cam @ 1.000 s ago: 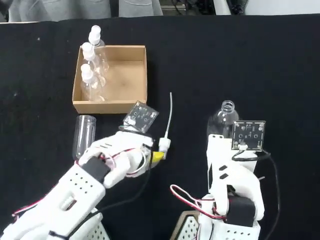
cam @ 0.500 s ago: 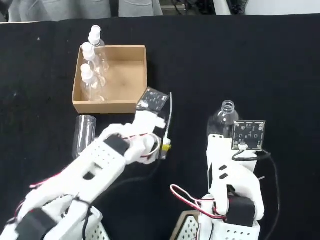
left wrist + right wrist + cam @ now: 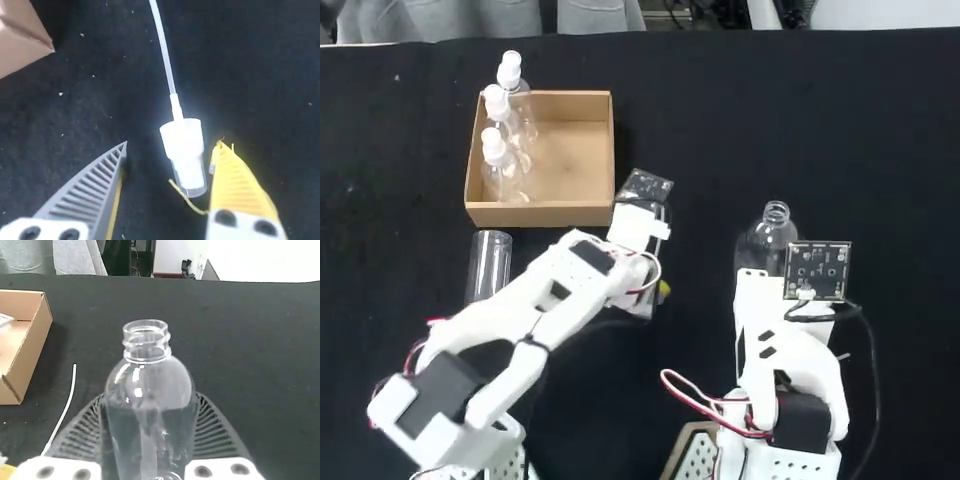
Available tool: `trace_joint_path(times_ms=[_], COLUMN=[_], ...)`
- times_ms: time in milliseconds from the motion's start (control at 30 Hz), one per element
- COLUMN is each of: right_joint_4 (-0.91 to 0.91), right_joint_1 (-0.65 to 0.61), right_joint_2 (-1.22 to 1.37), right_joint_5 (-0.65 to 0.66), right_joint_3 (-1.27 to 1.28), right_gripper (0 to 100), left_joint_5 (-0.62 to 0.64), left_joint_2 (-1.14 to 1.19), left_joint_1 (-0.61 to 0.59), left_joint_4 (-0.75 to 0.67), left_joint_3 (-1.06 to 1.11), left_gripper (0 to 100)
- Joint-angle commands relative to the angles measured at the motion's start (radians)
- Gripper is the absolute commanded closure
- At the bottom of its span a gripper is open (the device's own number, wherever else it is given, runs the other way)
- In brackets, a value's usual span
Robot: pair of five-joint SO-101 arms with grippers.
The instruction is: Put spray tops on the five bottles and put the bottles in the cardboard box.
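Nearest, on the right, the right gripper (image 3: 150, 415) clamps its ribbed grey fingers around the belly of a clear plastic bottle (image 3: 772, 232). The bottle stands upright, its round shoulders narrowing to a threaded neck with no top on it.

To the left and a little farther out, the left gripper (image 3: 172, 146) hangs low over the black cloth (image 3: 820, 120) with its jaws spread. One finger is grey and ridged (image 3: 95, 185), the other yellow (image 3: 235, 185). Between them lies a spray top (image 3: 184, 155), a small frosted white cylinder on its side on the cloth, just beside the yellow finger and well apart from the grey one. Its thin white dip tube (image 3: 162, 45) runs straight out toward the far side.

Left of that arm, a second clear bottle (image 3: 488, 268) lies on the cloth, uncapped, just near of the cardboard box (image 3: 540, 213).

The box is shallow, square and plain brown. Three clear bottles (image 3: 500, 165) with white spray tops fitted stand in a row along its left wall.
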Motion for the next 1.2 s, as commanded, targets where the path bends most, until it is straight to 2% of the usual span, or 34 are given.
trace_joint_path(times_ms=[0, 500, 567, 667, 1000, 1167], right_joint_4=[-0.006, -0.005, -0.005, -0.005, -0.005, -0.005], right_joint_1=[0.021, 0.023, 0.023, 0.023, 0.023, 0.023], right_joint_2=[-0.048, -0.048, -0.048, -0.048, -0.048, -0.048], right_joint_5=[0.002, 0.002, 0.002, 0.002, 0.002, 0.002], right_joint_3=[0.002, 0.002, 0.002, 0.002, 0.002, 0.002], right_gripper=[96.3, 96.3, 96.3, 96.3, 96.3, 96.3], left_joint_5=[0.012, 0.003, -0.028, -0.074, -0.071, 0.032], left_joint_2=[0.057, 0.1, 0.098, 0.098, 0.098, 0.098], left_joint_1=[0.008, 0.008, 0.012, 0.025, 0.024, 0.025], left_joint_4=[-0.011, -0.008, 0.009, 0.1, 0.46, 0.605], left_joint_3=[-0.101, -0.133, -0.136, -0.186, -0.438, -0.533], left_gripper=[76, 94, 96, 97, 97, 97])
